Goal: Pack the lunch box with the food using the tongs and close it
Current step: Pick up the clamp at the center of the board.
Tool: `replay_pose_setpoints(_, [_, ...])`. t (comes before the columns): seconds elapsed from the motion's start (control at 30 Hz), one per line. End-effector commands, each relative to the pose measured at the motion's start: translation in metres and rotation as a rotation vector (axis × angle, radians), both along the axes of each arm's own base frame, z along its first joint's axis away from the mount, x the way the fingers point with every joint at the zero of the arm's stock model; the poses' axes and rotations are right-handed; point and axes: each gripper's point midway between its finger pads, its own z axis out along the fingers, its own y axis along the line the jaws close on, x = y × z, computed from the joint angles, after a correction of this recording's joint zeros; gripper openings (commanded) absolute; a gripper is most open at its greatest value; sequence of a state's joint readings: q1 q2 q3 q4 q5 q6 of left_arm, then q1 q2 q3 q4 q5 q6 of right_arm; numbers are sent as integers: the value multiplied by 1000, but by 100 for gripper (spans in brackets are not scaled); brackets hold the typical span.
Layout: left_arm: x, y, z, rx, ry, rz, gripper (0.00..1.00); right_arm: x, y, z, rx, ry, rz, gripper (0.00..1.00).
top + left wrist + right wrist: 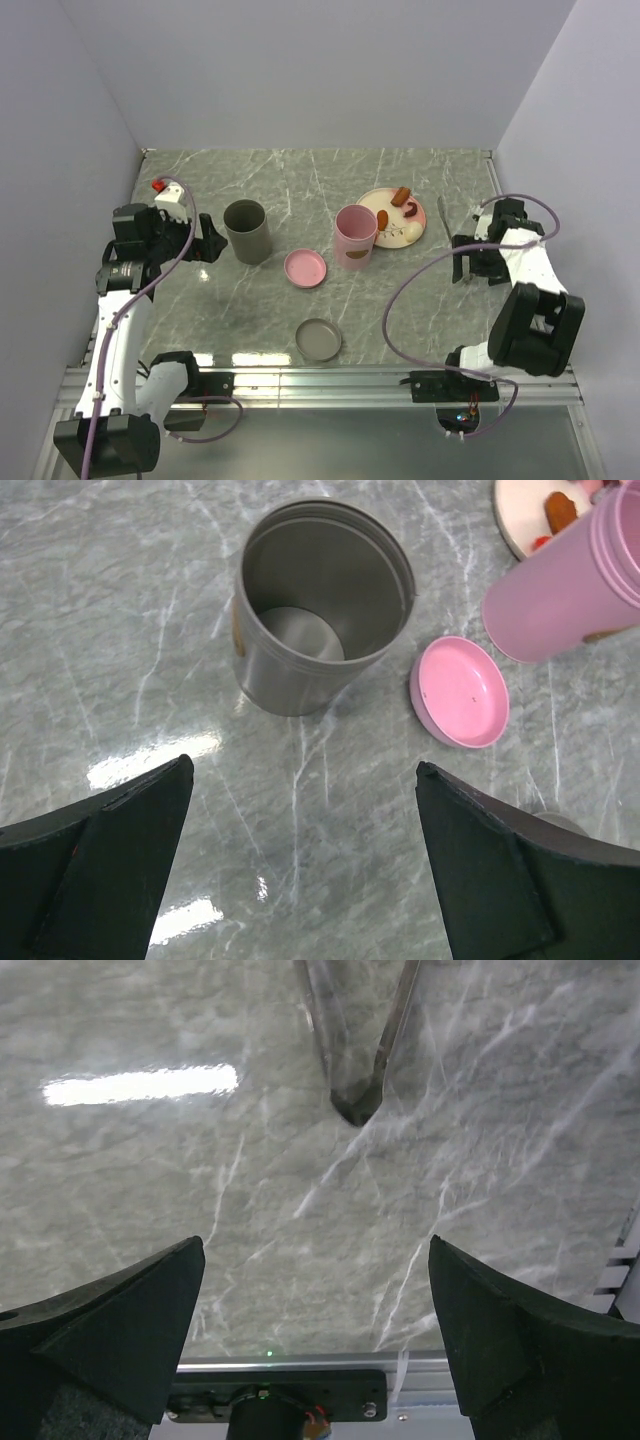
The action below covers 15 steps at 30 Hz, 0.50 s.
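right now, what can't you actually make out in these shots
Lunch box inside: top view, its own wall hides the bottom; left wrist view, right edge cuts it off.
Tongs: right wrist view, top edge cuts off the arms; tips unseen.
Food count: top view too small; left wrist view, lunch box and top edge hide most of it.

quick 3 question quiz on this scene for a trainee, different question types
1. True or false: the lunch box is open, its pink lid lying on the table beside it.
2. The tongs lie: A) inside the lunch box B) on the table right of the plate C) across the pink lid.
3. Fill in: the food rests on the ____.
Key: 1 true; 2 B; 3 plate.
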<state>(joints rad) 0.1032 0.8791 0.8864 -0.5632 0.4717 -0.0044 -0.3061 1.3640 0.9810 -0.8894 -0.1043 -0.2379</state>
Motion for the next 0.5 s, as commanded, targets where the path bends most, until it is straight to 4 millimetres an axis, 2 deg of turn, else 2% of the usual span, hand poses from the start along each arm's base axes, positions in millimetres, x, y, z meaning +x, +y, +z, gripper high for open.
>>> replay_pose_setpoints(0.0, [0, -11, 15, -5, -64, -87, 100, 18, -16, -13, -37, 7, -5, 100])
replay_pose_setpoints(0.17, [-1, -11, 16, 5, -86, -93, 99, 43, -30, -26, -68, -6, -42, 100])
replay_pose_setpoints(0.4, [6, -10, 37, 20, -166, -93, 99, 60, -39, -49, -83, 25, -79, 100])
replay_pose_setpoints(0.47, [8, -10, 37, 24, -163, -99, 99, 66, -43, -51, -114, 17, -89, 100])
